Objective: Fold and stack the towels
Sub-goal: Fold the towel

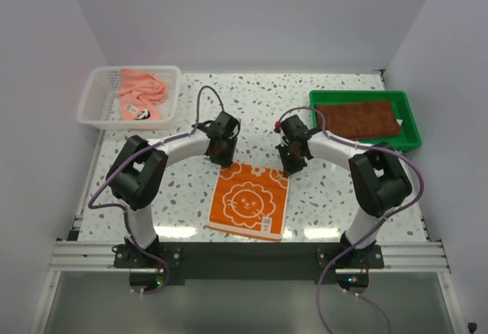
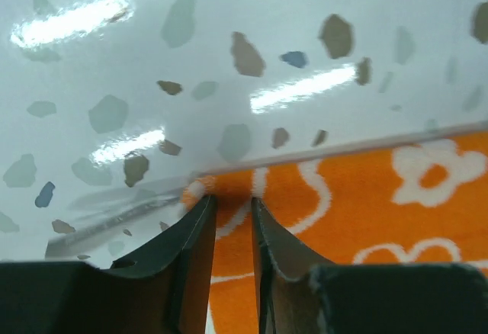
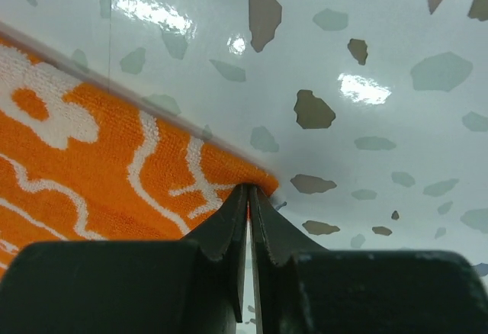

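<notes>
Left gripper is down at the tabletop, its 2 dark fingers a narrow slit apart, and the rounded corner of the orange towel sits right in that slit; orange pile shows between them, but whether they actually pinch the cloth or just straddle it, I cannot tell. Over to the right gripper: jaws clenched to a hairline, tips meeting right on the towel's other far corner, so that one has the cloth nipped at its very point. From above, both arms reach in from their bases at the near edge and bend toward each other, with 1 gripper at each far corner of the towel. The towel itself lies flat on the speckled table, around the middle of the table's width and close to the near edge, slightly skewed, with a white lion face outlined on top and white flowers along its border. Out toward the far left corner, a white mesh basket holds a crumpled salmon-pink towel with a small label showing. Toward the far right corner, a green tray carries a dark brown towel lying flat inside it. Both are well apart from the grippers.
</notes>
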`<state>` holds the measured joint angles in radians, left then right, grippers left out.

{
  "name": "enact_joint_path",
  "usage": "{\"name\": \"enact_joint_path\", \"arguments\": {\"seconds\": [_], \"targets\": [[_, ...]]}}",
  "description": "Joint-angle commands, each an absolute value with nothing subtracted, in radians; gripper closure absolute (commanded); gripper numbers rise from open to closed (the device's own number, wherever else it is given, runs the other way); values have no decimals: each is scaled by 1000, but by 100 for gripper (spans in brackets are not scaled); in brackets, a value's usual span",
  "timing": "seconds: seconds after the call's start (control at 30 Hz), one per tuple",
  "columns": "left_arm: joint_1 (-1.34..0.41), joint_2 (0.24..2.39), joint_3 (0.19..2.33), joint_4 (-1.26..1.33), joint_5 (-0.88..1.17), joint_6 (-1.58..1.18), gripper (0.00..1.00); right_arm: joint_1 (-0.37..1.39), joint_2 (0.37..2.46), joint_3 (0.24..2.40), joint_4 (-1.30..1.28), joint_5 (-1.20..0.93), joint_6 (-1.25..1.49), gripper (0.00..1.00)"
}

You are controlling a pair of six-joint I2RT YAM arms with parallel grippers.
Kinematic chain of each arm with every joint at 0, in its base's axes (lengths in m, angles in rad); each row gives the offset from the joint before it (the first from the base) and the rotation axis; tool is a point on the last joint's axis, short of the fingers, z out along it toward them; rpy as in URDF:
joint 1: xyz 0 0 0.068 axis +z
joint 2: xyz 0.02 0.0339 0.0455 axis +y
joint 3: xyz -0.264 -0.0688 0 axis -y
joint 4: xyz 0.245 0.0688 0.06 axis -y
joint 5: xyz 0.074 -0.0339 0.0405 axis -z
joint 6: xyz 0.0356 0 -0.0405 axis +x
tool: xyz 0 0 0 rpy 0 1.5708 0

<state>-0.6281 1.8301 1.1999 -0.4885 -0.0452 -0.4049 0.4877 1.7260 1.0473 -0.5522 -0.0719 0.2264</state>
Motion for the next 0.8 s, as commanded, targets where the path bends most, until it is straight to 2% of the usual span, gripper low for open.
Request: {"name": "enact_joint_path", "arguments": {"seconds": [0.0, 0.2, 0.27, 0.3, 0.37, 0.4, 0.43, 0.5, 0.53, 0.57, 0.6, 0.7, 0.77], "targets": [[-569, 1853, 1184, -442, 29, -397, 71, 485, 1773, 1092, -508, -75, 181, 92], [-532, 1787, 1051, -393, 47, -472, 70, 482, 1893, 1175, -506, -55, 138, 92], [-528, 1752, 1023, -373, 51, -486, 63, 482, 1919, 1248, -541, -31, 112, 92], [-525, 1740, 1025, -371, 46, -482, 56, 482, 1933, 1274, -557, -26, 69, 92], [-517, 1706, 1057, -377, 31, -440, 47, 480, 1927, 1344, -592, -17, 20, 92], [-515, 1694, 1074, -379, 8, -417, 43, 477, 1922, 1364, -607, -18, -47, 90], [-512, 1674, 1092, -380, 3, -346, 33, 477, 1918, 1406, -626, -34, -84, 88], [-509, 1661, 1140, -380, -35, -260, 25, 474, 1917, 1446, -693, -29, -186, 80], [-508, 1663, 1158, -385, -47, -177, 14, 474, 1916, 1472, -710, -41, -221, 77], [-497, 1669, 1190, -405, -63, -141, 12, 471, 1916, 1482, -738, -49, -274, 74], [-491, 1675, 1204, -416, -60, -109, 11, 468, 1917, 1495, -747, -54, -294, 66], [-472, 1706, 1230, -449, -43, -25, 10, 454, 1940, 1528, -787, -98, -357, 53], [-469, 1721, 1218, -462, -29, 35, 11, 451, 1972, 1546, -817, -142, -379, 52]]}}
